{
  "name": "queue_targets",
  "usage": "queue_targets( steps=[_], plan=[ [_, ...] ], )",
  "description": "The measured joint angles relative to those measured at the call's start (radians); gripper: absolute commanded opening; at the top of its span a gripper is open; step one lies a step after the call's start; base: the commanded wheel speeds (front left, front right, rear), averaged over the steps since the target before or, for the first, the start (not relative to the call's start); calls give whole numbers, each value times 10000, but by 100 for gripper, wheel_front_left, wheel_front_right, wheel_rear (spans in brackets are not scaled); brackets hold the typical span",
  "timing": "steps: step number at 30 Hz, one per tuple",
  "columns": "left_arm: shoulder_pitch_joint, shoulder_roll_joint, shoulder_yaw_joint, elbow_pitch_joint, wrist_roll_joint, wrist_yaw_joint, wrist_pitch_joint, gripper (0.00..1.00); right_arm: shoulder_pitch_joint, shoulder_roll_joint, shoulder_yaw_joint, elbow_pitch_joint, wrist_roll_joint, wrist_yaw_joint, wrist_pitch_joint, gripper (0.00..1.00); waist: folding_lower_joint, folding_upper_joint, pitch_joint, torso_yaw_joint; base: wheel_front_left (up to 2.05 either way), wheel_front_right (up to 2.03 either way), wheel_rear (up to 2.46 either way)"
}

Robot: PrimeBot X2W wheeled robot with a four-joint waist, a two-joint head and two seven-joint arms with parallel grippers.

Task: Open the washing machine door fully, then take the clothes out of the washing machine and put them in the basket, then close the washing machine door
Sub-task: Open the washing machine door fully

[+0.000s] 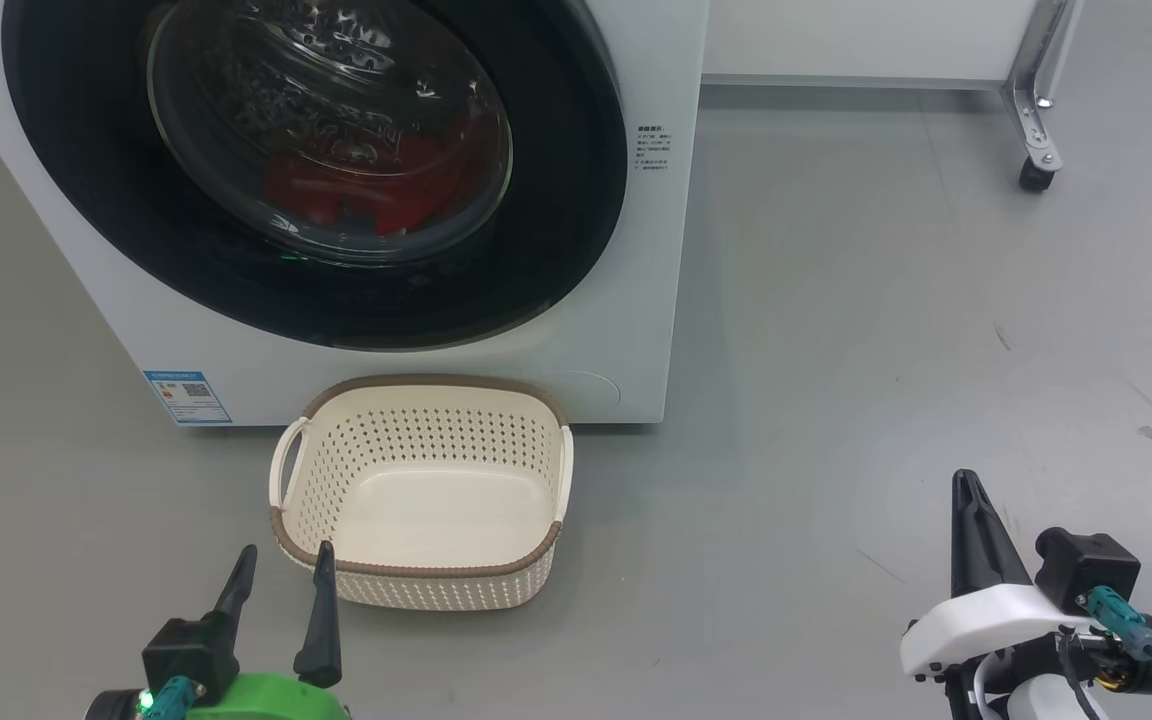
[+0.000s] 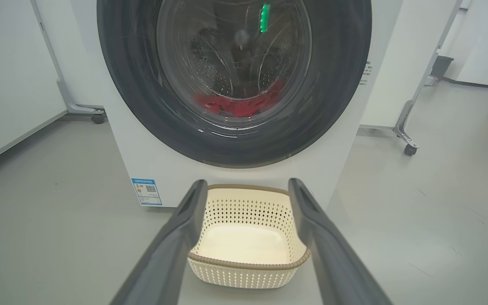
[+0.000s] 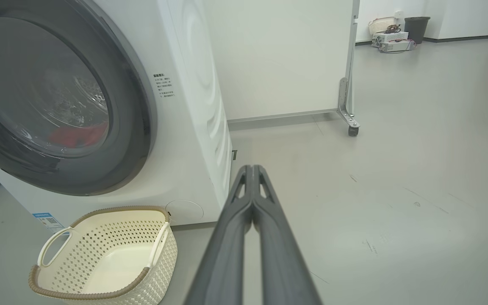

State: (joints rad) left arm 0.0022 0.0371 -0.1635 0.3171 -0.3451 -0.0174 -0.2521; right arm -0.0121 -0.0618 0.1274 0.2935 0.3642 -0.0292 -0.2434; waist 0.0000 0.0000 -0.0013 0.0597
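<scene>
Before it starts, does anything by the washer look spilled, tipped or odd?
Nothing stands out: the washing machine door is shut, red clothes lie inside, and the basket stands upright and empty in front.

Head view steeply downward, wrist views low, all sharing basket (image 1: 416, 440)

Floor (image 1: 886, 340): grey, scuffed.
Standing on it: washing machine (image 1: 661, 250); basket (image 1: 416, 592) just in front; castered frame leg (image 1: 1036, 130).
</scene>
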Motion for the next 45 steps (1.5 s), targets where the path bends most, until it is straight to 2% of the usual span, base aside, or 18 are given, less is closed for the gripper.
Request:
queue_targets(
  steps=[8, 12, 19, 27, 30, 34, 42, 45],
  plan=[
    [-77, -2, -42, 8, 2, 0, 0, 100, -102, 15, -211, -65, 430, 107, -12, 0, 0, 0, 191, 76, 0, 0, 0],
    [-152, 0, -107, -15, 6, 0, 0, 100, -333, 119, -581, -186, 1329, 261, -10, 0, 0, 0, 366, 139, 0, 0, 0],
    [-495, -2, -259, -109, 21, 0, 0, 100, -977, 221, -1638, -447, 4163, 700, 364, 0, 0, 0, 784, 318, 0, 0, 0],
    [-896, -2, -470, -311, 17, -6, 0, 100, -2212, 213, -2476, -650, 8316, 706, 1294, 0, 0, 0, 1366, 645, 0, 0, 0],
    [-1074, -4, -581, -387, -44, -8, 0, 100, -2557, 205, -2750, -604, 9524, 560, 1726, 0, 0, 0, 1569, 828, 0, 0, 0],
    [-1222, -4, -608, -506, -56, -8, 0, 100, -3279, 205, -2926, -621, 10293, 251, 2387, 0, 0, 0, 1893, 1061, 0, 0, 0],
    [-1730, -8, -729, -849, -391, -8, 0, 100, -4950, 73, -3137, -1043, 10646, -545, 3503, 0, 0, 0, 2586, 1547, 0, 0, 0],
    [-1789, -8, -773, -894, -420, -8, 0, 100, -5357, -23, -3126, -1058, 10782, -675, 3781, 0, 0, 0, 2760, 1672, 0, 0, 0]
  ],
)
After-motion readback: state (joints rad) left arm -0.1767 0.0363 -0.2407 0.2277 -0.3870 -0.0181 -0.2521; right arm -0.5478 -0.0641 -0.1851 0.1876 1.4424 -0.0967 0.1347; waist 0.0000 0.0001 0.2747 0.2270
